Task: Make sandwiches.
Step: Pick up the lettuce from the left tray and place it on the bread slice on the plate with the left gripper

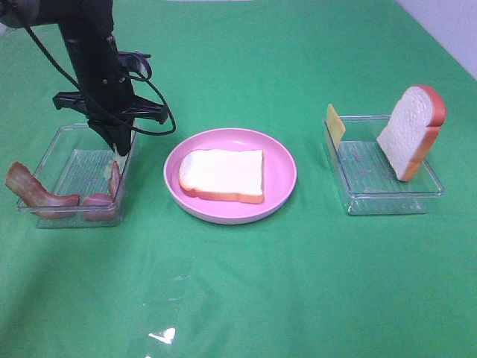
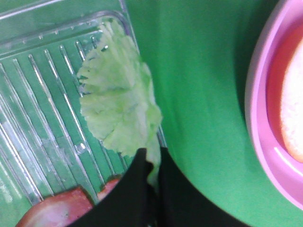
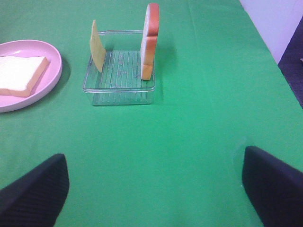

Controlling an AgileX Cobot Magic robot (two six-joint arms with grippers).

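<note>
A white bread slice with orange-brown crust lies flat on the pink plate. My left gripper reaches down into the left clear tray and is shut on the pale green lettuce leaf by its edge. Red-brown bacon strips lie at the tray's front. A second bread slice and a yellow cheese square stand upright in the right clear tray. My right gripper is open and empty, well back from that tray.
Green cloth covers the table. The plate sits between the two trays. A white wall edge shows at the far right.
</note>
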